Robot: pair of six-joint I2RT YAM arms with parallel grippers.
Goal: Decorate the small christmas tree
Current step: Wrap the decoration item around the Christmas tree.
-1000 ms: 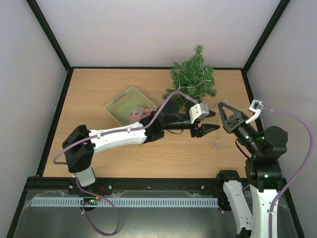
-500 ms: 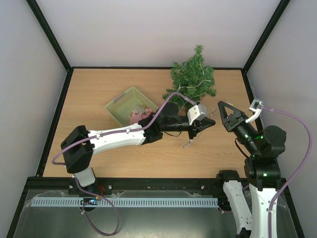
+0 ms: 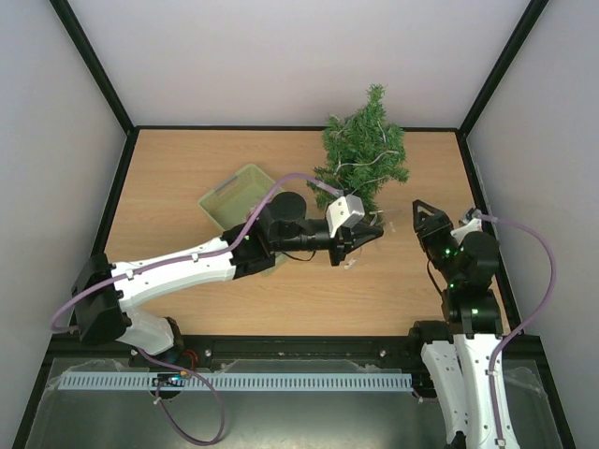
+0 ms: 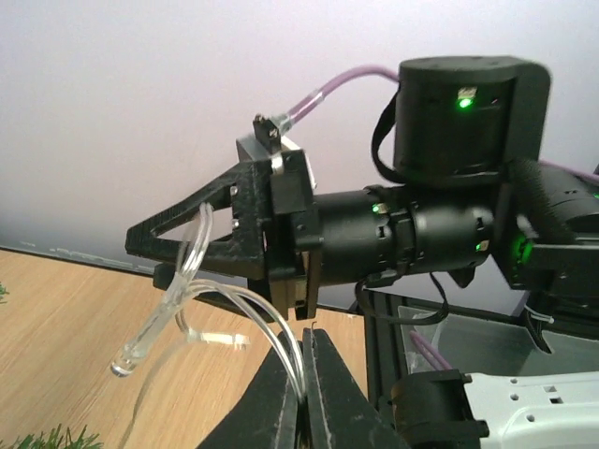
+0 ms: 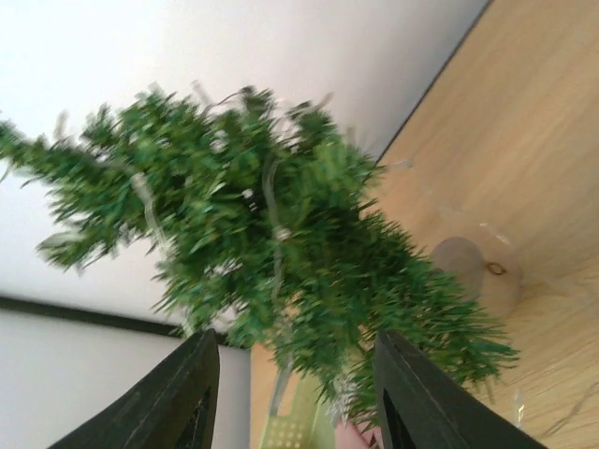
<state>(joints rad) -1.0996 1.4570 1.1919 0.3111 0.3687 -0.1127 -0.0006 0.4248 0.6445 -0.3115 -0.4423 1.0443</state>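
Note:
The small christmas tree (image 3: 365, 150) stands at the back of the table, with a clear light string wound through its branches. My left gripper (image 3: 367, 238) hovers just in front of the tree, shut on the clear light string (image 4: 225, 309). Its loops and a small bulb hang to the left of the jaws in the left wrist view, where the left gripper (image 4: 305, 379) pinches the strands. My right gripper (image 3: 420, 214) is open to the right of the tree and holds nothing. In the right wrist view the tree (image 5: 271, 253) fills the space beyond the right gripper (image 5: 298, 402).
A pale green basket (image 3: 225, 198) with pink items sits left of the tree, partly behind my left arm. The tree's round wooden base (image 5: 477, 271) rests on the table. Black frame rails border the table on all sides. The right arm (image 4: 440, 224) stands close in front of the left wrist camera.
My left gripper closed on the light string and drew back leftward with it, toward the tree. The right gripper opened, let go, and its arm pulled back to the right.

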